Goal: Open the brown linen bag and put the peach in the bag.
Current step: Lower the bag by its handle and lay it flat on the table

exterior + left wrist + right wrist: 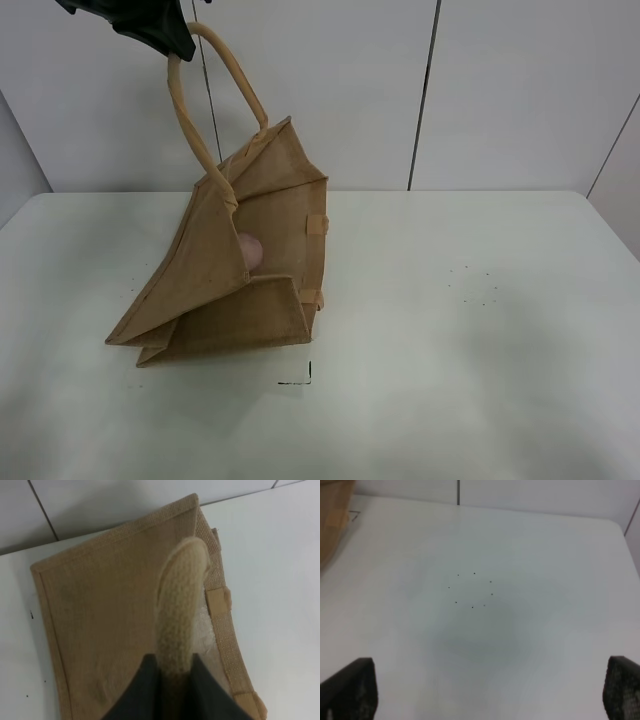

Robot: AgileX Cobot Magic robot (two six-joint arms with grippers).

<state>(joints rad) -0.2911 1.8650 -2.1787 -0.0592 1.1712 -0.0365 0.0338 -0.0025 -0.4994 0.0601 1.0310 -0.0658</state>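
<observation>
1. Pinching the beige handle [182,605] tight in the left gripper [172,667], hoisting the brown linen bag [215,290] half off the table [480,330], mouth agape.
2. Spotting the peach [250,252] already inside, against the inner wall.
3. Holding the right gripper [490,690] spread wide, empty, well apart from the bag.
4. Likely final step; next: lower gently, then release the handle without tipping the peach out.

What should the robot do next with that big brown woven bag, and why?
Probably lower and release the beige loop handle: the small pink peach already sits inside the brown linen bag, and the left gripper is shut on that handle.
</observation>
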